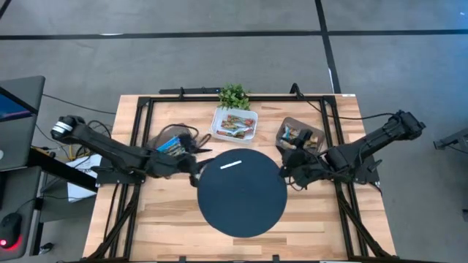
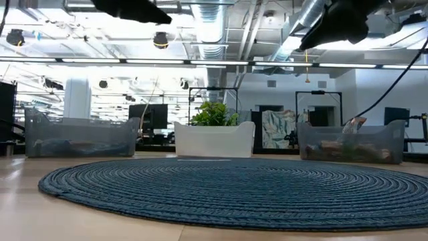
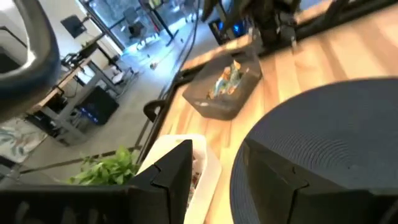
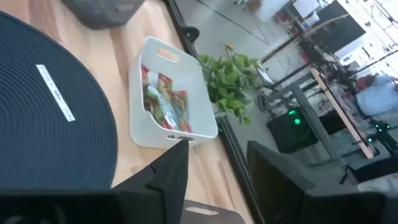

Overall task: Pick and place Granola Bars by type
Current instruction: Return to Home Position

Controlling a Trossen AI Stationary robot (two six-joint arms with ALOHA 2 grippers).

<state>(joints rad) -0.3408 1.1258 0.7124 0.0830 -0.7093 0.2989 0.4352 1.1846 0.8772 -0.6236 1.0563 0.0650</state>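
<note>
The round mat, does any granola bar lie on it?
No, the high view shows only a thin white strip on the mat.

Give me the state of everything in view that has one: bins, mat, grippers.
white bin: holds red-wrapped granola bars.
left black bin: holds blue bars.
right black bin: holds yellow-orange bars.
mat: flat, bare except a white strip.
left gripper: open, empty, by the mat's left edge.
right gripper: open, empty, by the mat's right edge.

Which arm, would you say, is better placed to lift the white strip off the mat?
Probably the left: on the mat, the white strip lies nearer the left end effector than the right end effector.
</note>
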